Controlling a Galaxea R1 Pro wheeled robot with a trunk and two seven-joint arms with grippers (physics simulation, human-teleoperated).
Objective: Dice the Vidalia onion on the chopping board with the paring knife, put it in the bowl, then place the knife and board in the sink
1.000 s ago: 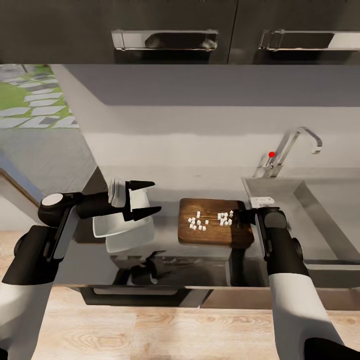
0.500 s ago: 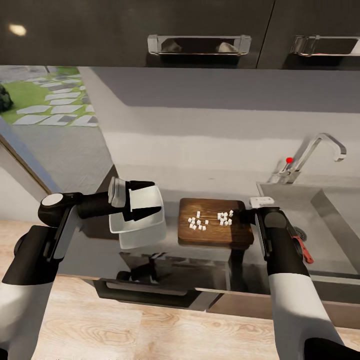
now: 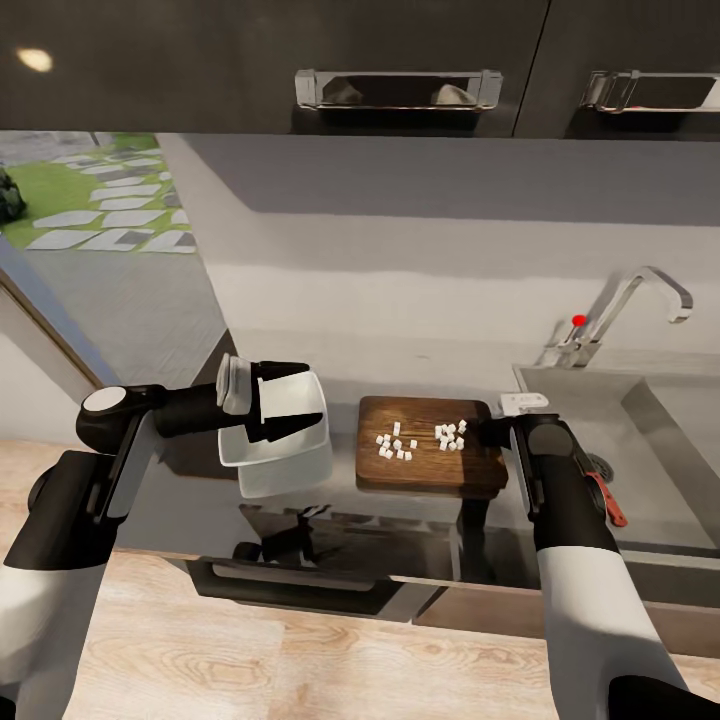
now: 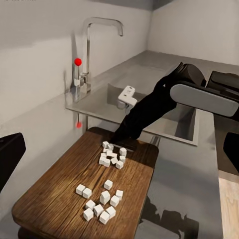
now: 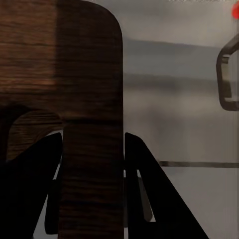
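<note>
The dark wooden chopping board (image 3: 440,462) carries two heaps of white diced onion (image 3: 420,442). My right gripper (image 3: 488,432) is shut on its right end, and the board (image 5: 89,74) sits between the fingers (image 5: 149,199) in the right wrist view. The board seems to hang slightly above the countertop (image 3: 190,500). The white bowl (image 3: 275,450) stands left of the board, with my open left gripper (image 3: 312,393) over its far rim. In the left wrist view the board (image 4: 45,209), the dice (image 4: 107,196) and the right gripper (image 4: 122,137) appear. A slim red-and-dark object (image 3: 606,498), apparently the paring knife, lies in the sink (image 3: 660,420).
The chrome tap (image 3: 625,305) with a red knob rises behind the sink. Black upper cabinets with chrome handles (image 3: 398,88) hang overhead. The countertop ends just left of the bowl, where a glass door gives onto a garden. Wood floor lies below the counter's front edge.
The camera moved left along the counter a second ago. The board in my right gripper came closer to the bowl, and my left gripper now hangs over it. Nothing moved in the last half second.
</note>
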